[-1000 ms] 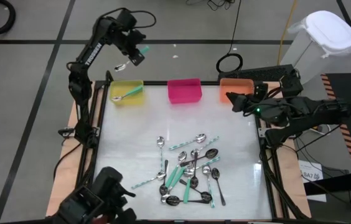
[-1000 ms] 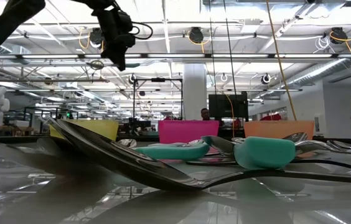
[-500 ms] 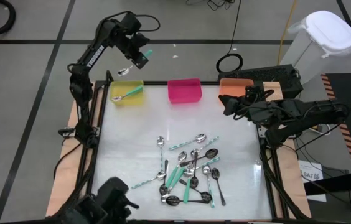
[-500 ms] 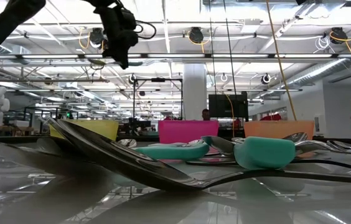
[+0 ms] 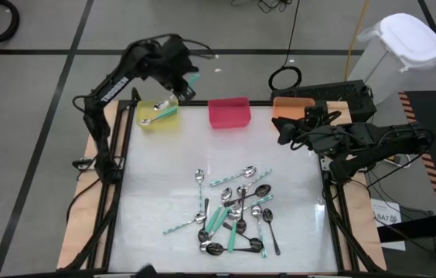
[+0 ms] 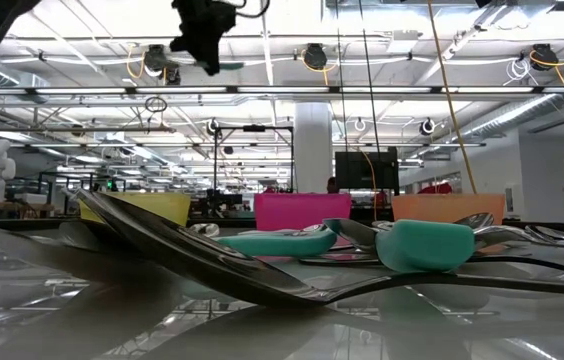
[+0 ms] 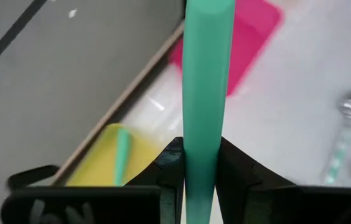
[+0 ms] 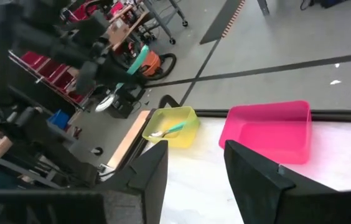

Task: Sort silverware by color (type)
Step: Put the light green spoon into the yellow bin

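While the left gripper (image 5: 184, 83) pinches a teal spoon (image 7: 204, 93) above the yellow bin (image 5: 158, 114), a misaimed release could miss; right gripper (image 5: 286, 130) waits open.

White table (image 5: 164, 177), glossy top, black frame. Along far edge: yellow bin (image 5: 158, 115), pink bin (image 5: 228, 112), orange bin (image 5: 291, 108), spaced apart. Toward near side, right of centre: tangled pile of spoons (image 5: 233, 212), teal-handled, silver and dark mixed, many overlapping.
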Motion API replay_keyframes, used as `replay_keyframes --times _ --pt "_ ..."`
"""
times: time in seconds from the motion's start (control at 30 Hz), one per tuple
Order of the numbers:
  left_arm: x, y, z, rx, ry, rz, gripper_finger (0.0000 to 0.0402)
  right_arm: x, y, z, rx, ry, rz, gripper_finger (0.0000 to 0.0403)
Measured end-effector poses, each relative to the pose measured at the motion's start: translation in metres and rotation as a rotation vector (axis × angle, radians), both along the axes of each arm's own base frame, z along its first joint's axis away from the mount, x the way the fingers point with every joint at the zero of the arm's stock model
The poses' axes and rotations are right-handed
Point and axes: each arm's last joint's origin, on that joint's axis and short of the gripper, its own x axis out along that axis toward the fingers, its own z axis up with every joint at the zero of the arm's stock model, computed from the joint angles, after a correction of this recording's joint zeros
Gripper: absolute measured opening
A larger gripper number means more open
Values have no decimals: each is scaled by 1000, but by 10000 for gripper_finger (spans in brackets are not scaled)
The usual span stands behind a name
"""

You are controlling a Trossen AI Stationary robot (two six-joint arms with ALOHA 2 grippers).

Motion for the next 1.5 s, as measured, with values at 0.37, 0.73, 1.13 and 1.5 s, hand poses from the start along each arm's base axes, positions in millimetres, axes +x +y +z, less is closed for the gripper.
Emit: replay_keyframes --times 0.37,0.73,1.13,1.5 --pt "9 -88 20 168 -5 -65 59 0 -5 0 -12 13 -15 155" --pt "-30 -135 -44 262 -72 -14 59 -2 -5 3 -54 32 9 155" --pt "-57 -56 -116 211 -30 -71 59 -5 -4 5 -34 16 57 155" --pt "-100 18 -132 210 -36 -12 59 -5 -3 5 -11 -2 54 155"
